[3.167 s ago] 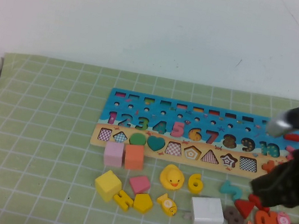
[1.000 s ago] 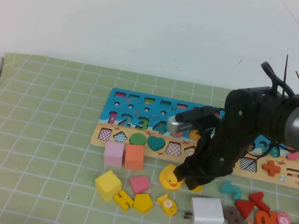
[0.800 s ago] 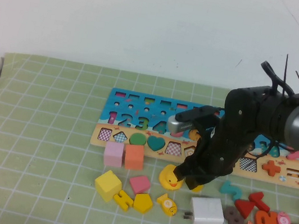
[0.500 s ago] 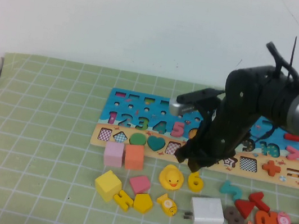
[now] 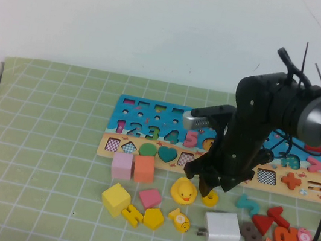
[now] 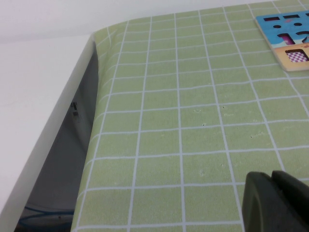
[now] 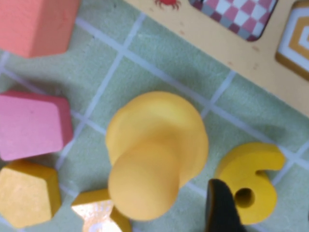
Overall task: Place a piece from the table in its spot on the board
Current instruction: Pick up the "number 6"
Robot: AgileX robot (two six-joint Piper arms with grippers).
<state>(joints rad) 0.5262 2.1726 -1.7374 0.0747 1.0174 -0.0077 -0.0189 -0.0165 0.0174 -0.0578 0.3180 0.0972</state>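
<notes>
My right gripper [image 5: 206, 192] hangs spread over the piece [image 7: 247, 182], a smooth flat yellow wooden "6" lying on the table [image 5: 53, 140] just beside the rounded rubber duck [image 7: 154, 150], near the board [image 5: 147, 124]; one dark finger [image 7: 221, 207] hovers just above it. My left gripper [image 6: 276, 200] is parked higher up, fingers together.

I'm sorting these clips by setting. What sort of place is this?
Probably a robot test bench: a plain white wall and a gridded green table with a number puzzle board. The right gripper hovers over the yellow 6; the left gripper sits parked at the table's far-left edge.
</notes>
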